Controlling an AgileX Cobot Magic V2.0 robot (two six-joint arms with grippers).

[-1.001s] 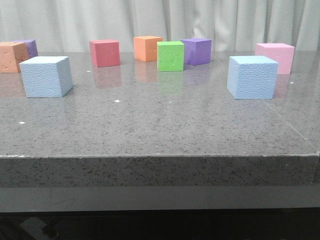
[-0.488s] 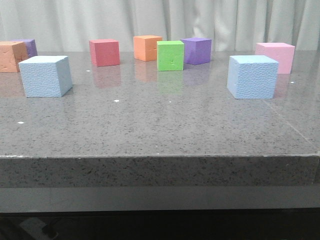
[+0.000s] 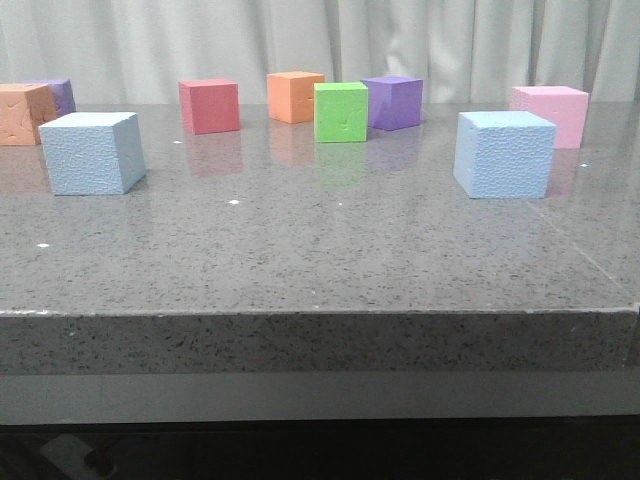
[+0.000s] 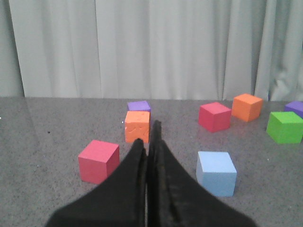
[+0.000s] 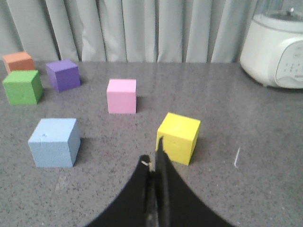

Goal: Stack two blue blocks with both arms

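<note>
Two pale sky-blue blocks stand apart on the grey table (image 3: 320, 250): one at the left (image 3: 92, 152) and one at the right (image 3: 503, 153). The left one also shows in the left wrist view (image 4: 216, 172), the right one in the right wrist view (image 5: 54, 142). My left gripper (image 4: 147, 137) is shut and empty, above the table short of the left blue block. My right gripper (image 5: 154, 153) is shut and empty, with the right blue block off to one side and a yellow cube (image 5: 178, 137) just past its tips. Neither gripper shows in the front view.
Red (image 3: 209, 105), orange (image 3: 295, 96), green (image 3: 340, 111), purple (image 3: 393, 101) and pink (image 3: 551, 113) cubes stand along the back, with an orange (image 3: 22, 112) and a purple cube (image 3: 58, 94) at the far left. A white appliance (image 5: 277, 45) stands at the table's right. A curtain hangs behind.
</note>
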